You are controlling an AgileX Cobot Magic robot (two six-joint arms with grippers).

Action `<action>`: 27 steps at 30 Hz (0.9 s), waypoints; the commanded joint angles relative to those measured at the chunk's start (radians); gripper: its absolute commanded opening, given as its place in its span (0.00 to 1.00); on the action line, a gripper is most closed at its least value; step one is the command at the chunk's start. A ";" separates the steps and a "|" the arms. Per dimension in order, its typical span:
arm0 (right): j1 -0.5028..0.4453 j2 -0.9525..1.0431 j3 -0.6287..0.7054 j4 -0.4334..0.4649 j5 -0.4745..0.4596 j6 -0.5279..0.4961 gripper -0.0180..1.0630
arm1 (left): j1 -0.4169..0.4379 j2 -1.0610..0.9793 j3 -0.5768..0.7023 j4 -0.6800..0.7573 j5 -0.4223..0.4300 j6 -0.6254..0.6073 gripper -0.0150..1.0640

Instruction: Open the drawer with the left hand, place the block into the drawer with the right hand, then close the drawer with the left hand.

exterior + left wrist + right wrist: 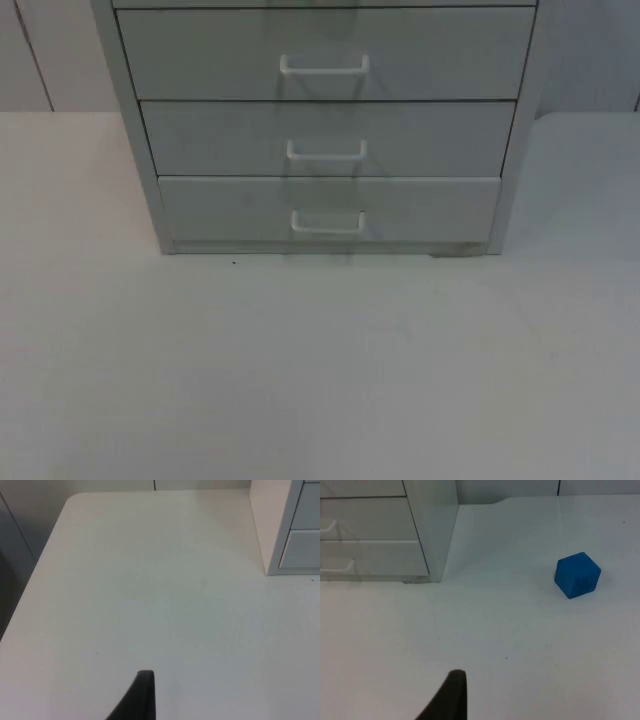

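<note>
My left fingers (142, 695) hang over bare white surface (150, 605), one black tip in sight; I cannot tell whether they are open or closed. My right fingers (451, 695) hang over the surface as well, again one black tip, and I cannot tell their state either. Beyond my right fingers the blue block (577, 575) sits alone on the surface, well apart from the cabinet's near right corner and to its right. Farther off, the grey cabinet (325, 130) stands on the surface at the far side. Its drawers in sight are all shut, stacked one above another: the bottom drawer (328, 212) with its white handle (327, 222), then the others above it.
</note>
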 commanded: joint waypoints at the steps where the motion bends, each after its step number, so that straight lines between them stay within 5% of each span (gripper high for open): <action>1: -0.007 0.018 0.006 -0.001 -0.004 -0.001 0.99 | 0.005 -0.004 0.004 -0.004 -0.011 0.011 0.99; 11: -0.007 0.185 -0.065 0.001 -0.074 -0.001 0.99 | 0.005 0.090 -0.057 -0.015 -0.027 0.013 0.99; 27: -0.007 0.636 -0.178 -0.003 -0.301 -0.001 0.99 | 0.005 0.603 -0.065 -0.045 -0.177 0.011 0.99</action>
